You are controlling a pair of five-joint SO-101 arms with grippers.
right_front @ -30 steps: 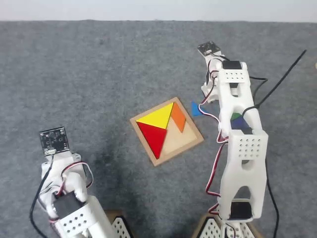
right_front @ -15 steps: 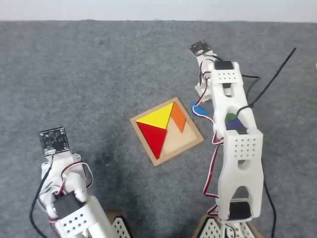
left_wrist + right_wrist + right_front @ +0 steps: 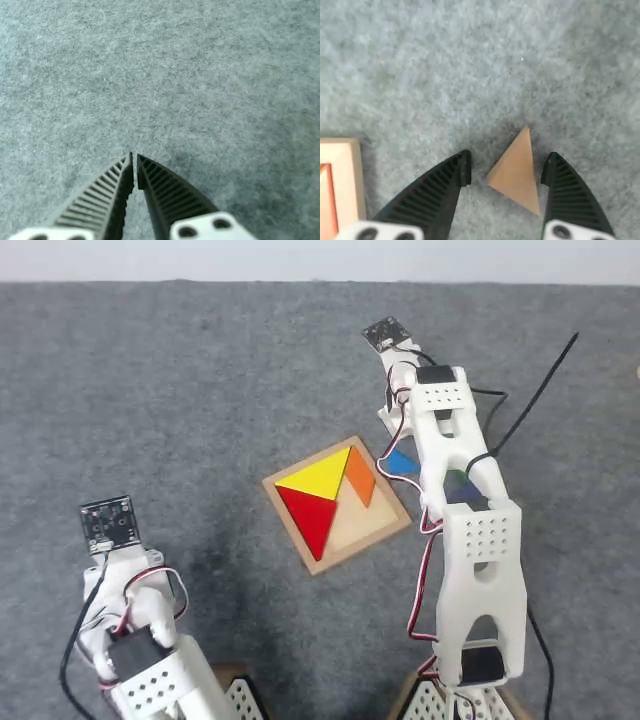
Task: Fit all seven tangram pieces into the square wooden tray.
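Note:
The square wooden tray [image 3: 392, 524] lies mid-table, turned like a diamond. It holds a yellow triangle [image 3: 320, 476], a red triangle [image 3: 312, 517] and an orange piece [image 3: 360, 473]. A blue piece [image 3: 403, 462] lies just right of the tray, and green and dark blue pieces [image 3: 456, 486] peek out under the right arm. My right gripper [image 3: 508, 157] stands open low over the mat, its fingers either side of a tan triangle [image 3: 516, 172]. A tray corner [image 3: 342, 146] is close by. My left gripper [image 3: 134, 159] is shut over bare grey mat, holding nothing.
Grey felt mat [image 3: 180, 390] covers the whole table. The right arm [image 3: 470, 530] stretches along the tray's right side over loose pieces. The left arm [image 3: 130, 620] sits at the near left, far from the tray. A black cable [image 3: 540, 390] trails off to the right.
The right arm has swung left, toward the tray's far corner, uncovering more of the blue piece. The left arm has not moved.

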